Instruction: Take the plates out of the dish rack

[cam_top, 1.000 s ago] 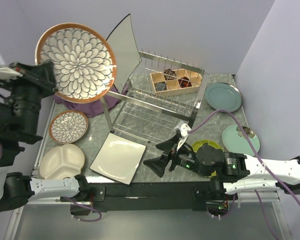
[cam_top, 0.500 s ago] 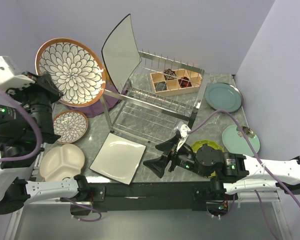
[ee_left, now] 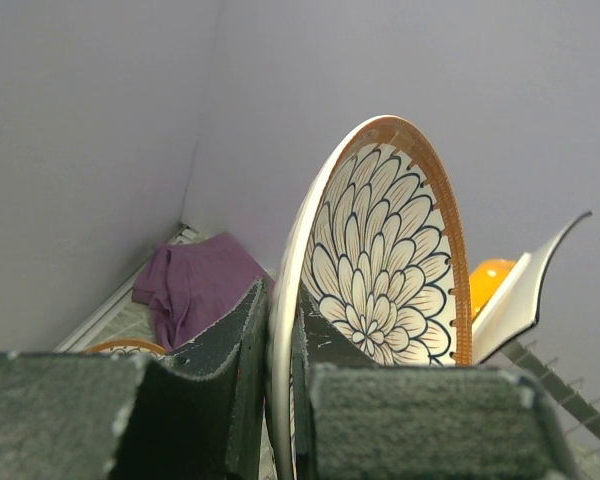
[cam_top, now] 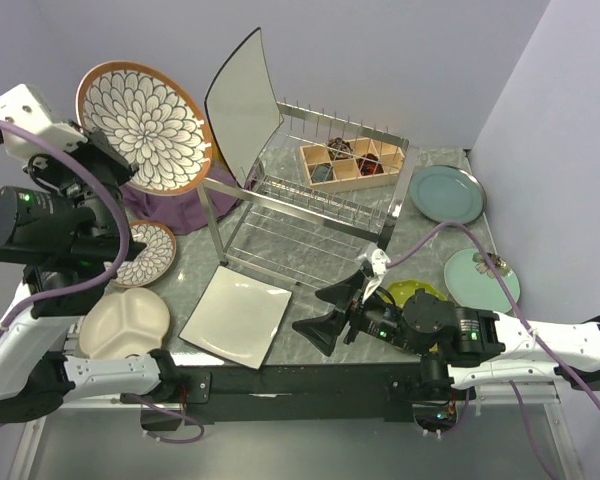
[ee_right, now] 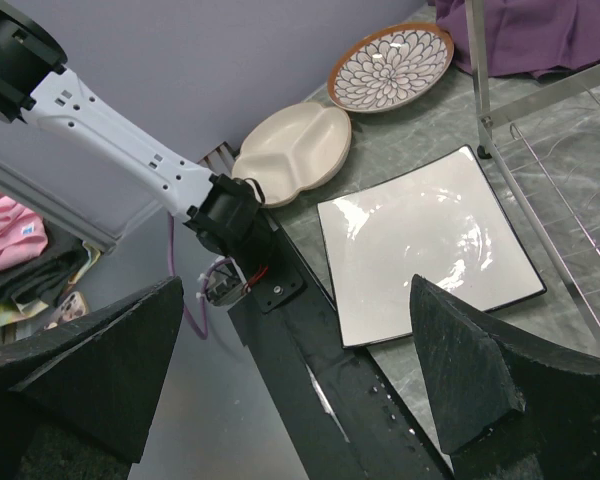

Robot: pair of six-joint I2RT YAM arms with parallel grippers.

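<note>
The left hand [cam_top: 108, 165] is clamped tight on the lower rim of a large brown-rimmed petal-pattern plate [cam_top: 145, 125], holding it on edge in the air, up and to the left of the dish rack [cam_top: 310, 210]. The left wrist view shows its padded fingers [ee_left: 220, 350] pinching the rim from both sides. In front of the rack, the right hand [cam_top: 325, 312] is held high with its jaws spread as wide as they go and nothing between them. It is well above and clear of a flat cream square plate [cam_top: 236, 315], which lies on the grey marbled counter [cam_top: 435, 255] before the rack's front legs. A second, upright cream square plate [cam_top: 242, 105] stands in the rack's left end, rising well above the tines. A wooden compartment box [cam_top: 350, 165] rests on the rack's far right portion. Left of the rack lie a purple cloth [cam_top: 170, 205] by its legs, a small petal-pattern plate [cam_top: 152, 250] partly hidden behind the left arm, and a cream divided dish [cam_top: 125, 322] nearer the counter's front edge. Right of the rack lie a teal-grey round plate [cam_top: 446, 193] and, nearer the front, a mint plate with a flower [cam_top: 480, 278]. A yellow-green plate [cam_top: 410, 292] lies partly under the right arm.
</note>
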